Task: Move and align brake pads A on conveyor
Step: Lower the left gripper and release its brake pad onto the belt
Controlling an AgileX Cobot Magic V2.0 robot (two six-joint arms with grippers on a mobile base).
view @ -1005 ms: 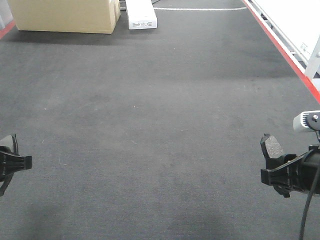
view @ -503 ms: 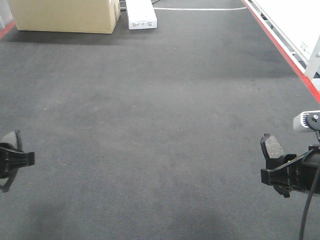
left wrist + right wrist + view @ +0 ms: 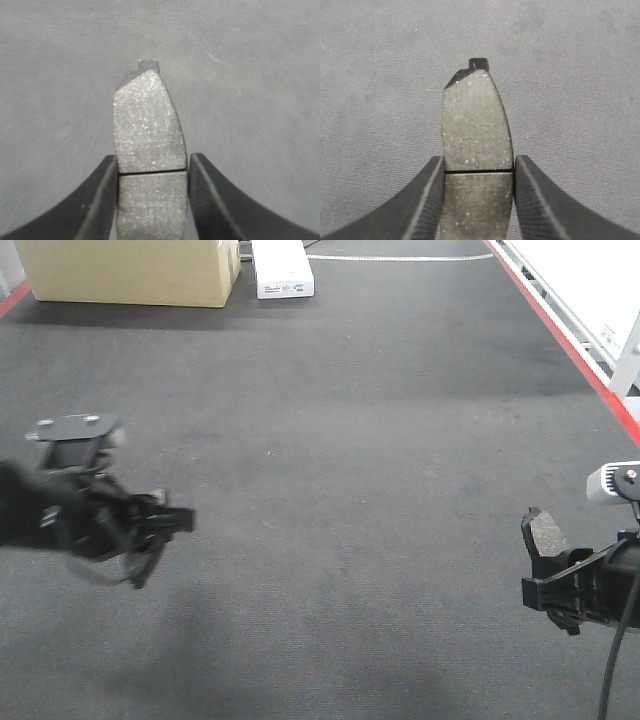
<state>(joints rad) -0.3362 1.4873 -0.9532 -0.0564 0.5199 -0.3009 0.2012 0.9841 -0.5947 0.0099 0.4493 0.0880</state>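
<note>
My left gripper [image 3: 151, 164] at 9 o'clock pinches left pad [image 3: 147, 125], right gripper [image 3: 479, 165] at 4 o'clock pinches right pad [image 3: 477, 120], both above the conveyor [image 3: 350, 440]; I'd set them down flat, grooves in line, then open slowly.

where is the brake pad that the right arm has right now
The brake pad sits clamped in the right gripper at the right edge of the front view, held over the dark conveyor belt.
</note>
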